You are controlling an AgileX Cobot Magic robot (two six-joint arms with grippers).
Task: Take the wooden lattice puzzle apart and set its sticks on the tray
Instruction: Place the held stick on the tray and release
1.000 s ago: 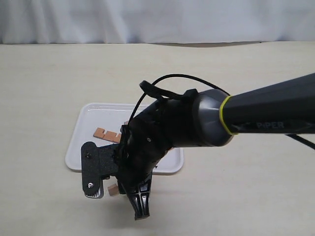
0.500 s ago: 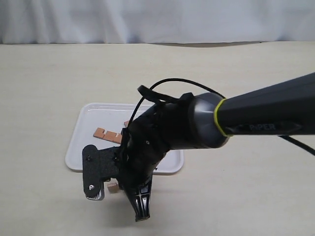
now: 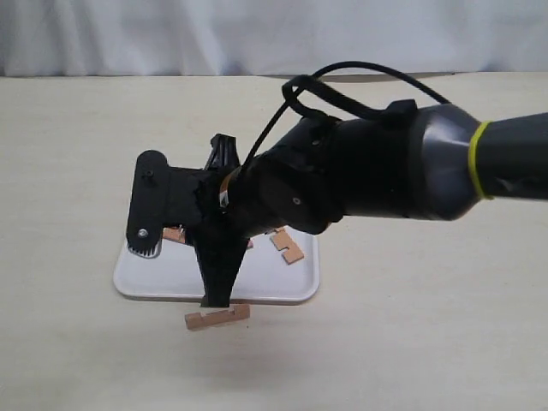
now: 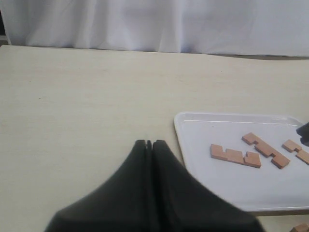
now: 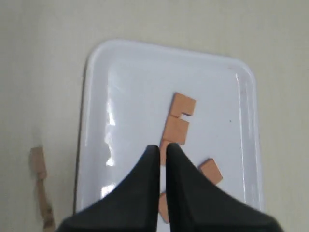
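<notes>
Separately, four notched sticks lay in view, none interlocked with another. Stick 1 point(image 4: 235, 155), stick 2 point(image 4: 265, 150) and stick 3 point(image 4: 297, 151) rested flat inside the tray point(image 4: 193, 145), grouped close together toward one side of it; stick 3 was partly cut off by the edge of the left wrist view. Stick 4 point(image 3: 217, 318) lay flat on the surface point(image 3: 411, 342), just outside the tray's point(image 3: 154, 282) near rim and roughly parallel to it; the right wrist view showed the same stick point(image 5: 42, 188) clear of the tray point(image 5: 125, 87), and the left wrist view caught only its end point(image 4: 300, 227). The right arm point(image 3: 411, 171) reached across from the right of the exterior view and covered most of the tray. The right pincer point(image 3: 214, 295) pointed downward at the tray's near edge, its tip raised well clear of stick 4. In its own wrist view the right pincer point(image 5: 161, 147) had its fingers drawn together with only a thin slit between them and nothing gripped, and one stick on the tray was partly hidden behind them. The left pincer point(image 4: 149, 143) was held over bare surface beside the tray, fingers pressed together and empty.
</notes>
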